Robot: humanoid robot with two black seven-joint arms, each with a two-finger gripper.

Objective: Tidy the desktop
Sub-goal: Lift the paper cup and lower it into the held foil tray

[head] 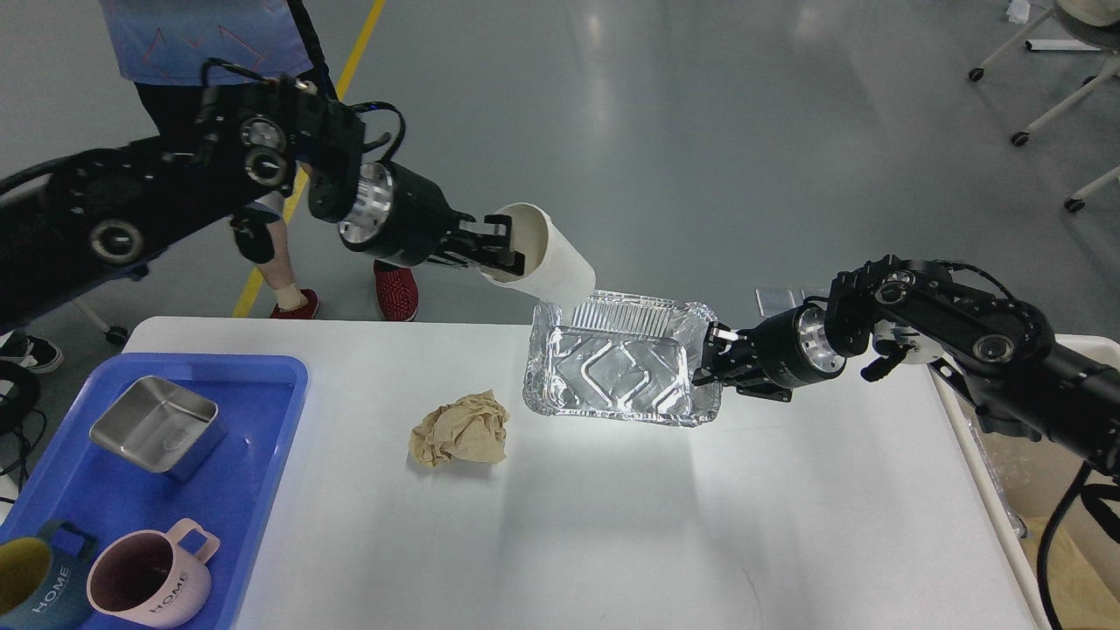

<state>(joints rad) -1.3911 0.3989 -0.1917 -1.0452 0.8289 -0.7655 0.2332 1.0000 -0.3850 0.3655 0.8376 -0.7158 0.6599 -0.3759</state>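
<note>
The white desktop (pixel 612 525) fills the lower view. My left gripper (pixel 499 249) is shut on the rim of a white paper cup (pixel 551 258), held tilted on its side in the air above the table's far edge. My right gripper (pixel 713 359) is shut on the right rim of a silver foil tray (pixel 621 367), held lifted above the desktop, just below the cup. A crumpled brown paper ball (pixel 461 429) lies on the desktop to the left of the foil tray.
A blue plastic tray (pixel 271 385) at the left holds a steel square dish (pixel 157 426), a pink mug (pixel 149 577) and a dark blue mug (pixel 35 582). A person (pixel 289 131) stands behind the table. A beige bin (pixel 1050 525) sits at the right edge.
</note>
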